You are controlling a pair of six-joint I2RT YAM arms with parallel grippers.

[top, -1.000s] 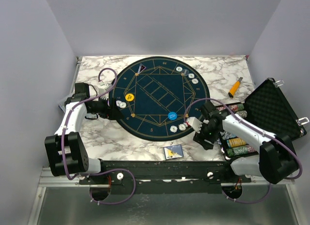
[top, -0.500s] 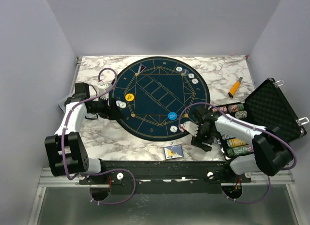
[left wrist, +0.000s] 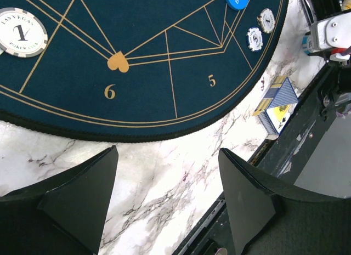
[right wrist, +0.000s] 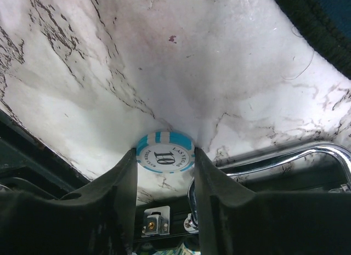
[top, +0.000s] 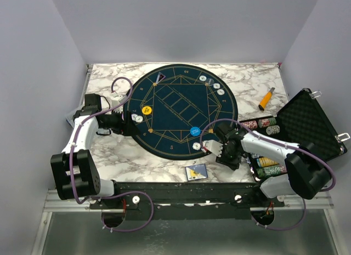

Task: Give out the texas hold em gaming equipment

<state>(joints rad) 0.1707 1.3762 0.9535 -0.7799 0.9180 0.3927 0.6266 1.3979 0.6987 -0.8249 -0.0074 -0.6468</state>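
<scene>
The right gripper point(right wrist: 164, 155) pinches a chip point(right wrist: 164, 152) at the wrist view's lower centre, above marble point(right wrist: 219, 74) just off the mat point(top: 181, 109). Best to carry it level over the mat, lower it close, then part the jaws. The left gripper point(left wrist: 167, 156) hangs open, empty.

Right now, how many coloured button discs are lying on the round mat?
2. The yellow disc lies on the left part of the round mat. The blue disc lies toward the mat's near right edge. Another could be hidden under the right arm there.
</scene>
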